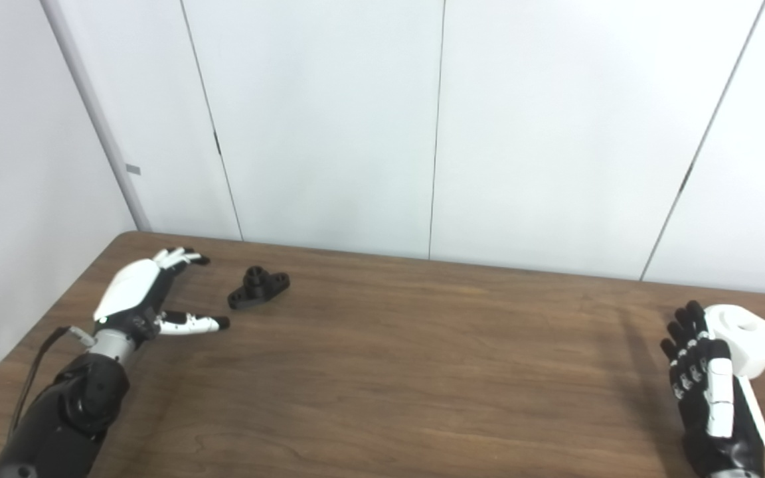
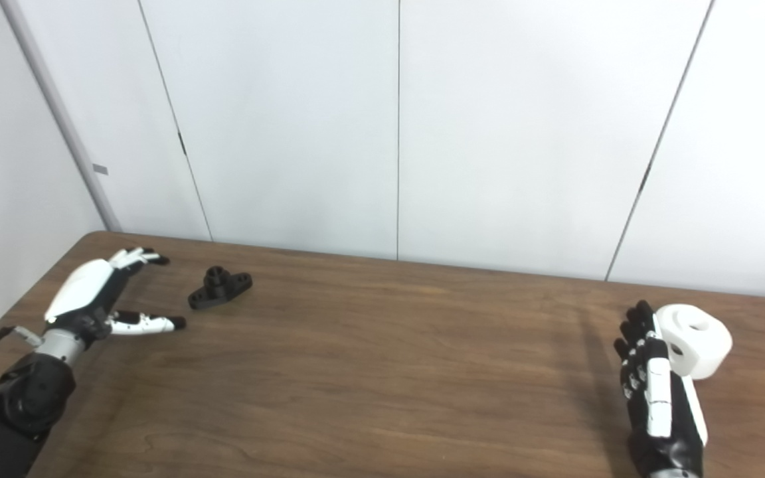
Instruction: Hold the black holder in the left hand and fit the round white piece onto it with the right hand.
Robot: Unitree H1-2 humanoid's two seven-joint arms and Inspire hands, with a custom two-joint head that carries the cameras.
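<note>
matte black flanged plastic holder (image 1: 258,288); glossy white round plastic piece (image 1: 744,338); dark brown wood-grain table (image 1: 422,372); black-and-white hands (image 1: 140,295) (image 1: 711,392); pale grey wall panels (image 1: 329,119).

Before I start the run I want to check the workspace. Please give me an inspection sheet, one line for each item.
Surface: brown wooden table, no marks seen.
Job's things: black holder lies on the table, far left; round white piece stands at the far right.
Clutter: nothing seen.
Hands: left hand open, beside the holder, apart from it; right hand open, fingers straight, beside the white piece; contact cannot be told.
Cables: a thin black cable loops along the left forearm.
Surroundings: plain white wall panels behind the table.
</note>
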